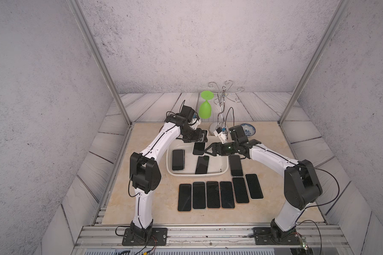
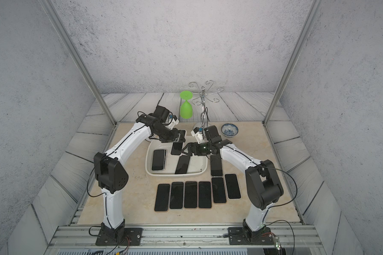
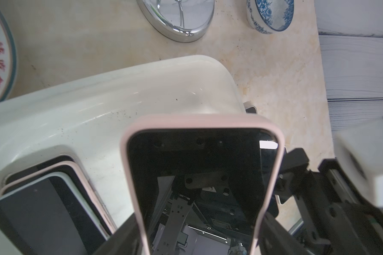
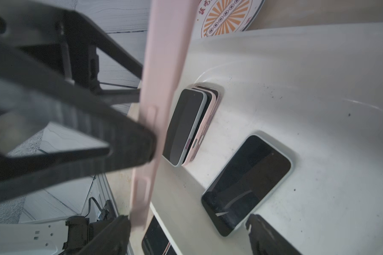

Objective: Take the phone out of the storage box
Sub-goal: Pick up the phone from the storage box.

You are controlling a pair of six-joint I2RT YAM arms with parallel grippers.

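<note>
Left wrist: left fingers (image 3: pixel 119 240) grip pink-cased phone (image 3: pixel 199 176); top views hide contact.

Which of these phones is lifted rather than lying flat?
The pink-cased phone: the left gripper holds it raised over the storage box. All the others lie flat, either in the box or on the table.

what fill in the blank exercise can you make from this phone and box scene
The left pincer holds a phone in a ___ case.
Outside the storage box, ___ phones lie flat on the table.
The small bowl has a ___ pattern.
The right pincer beside the held phone stands ___.
Missing words: pink; seven; blue; open.
</note>
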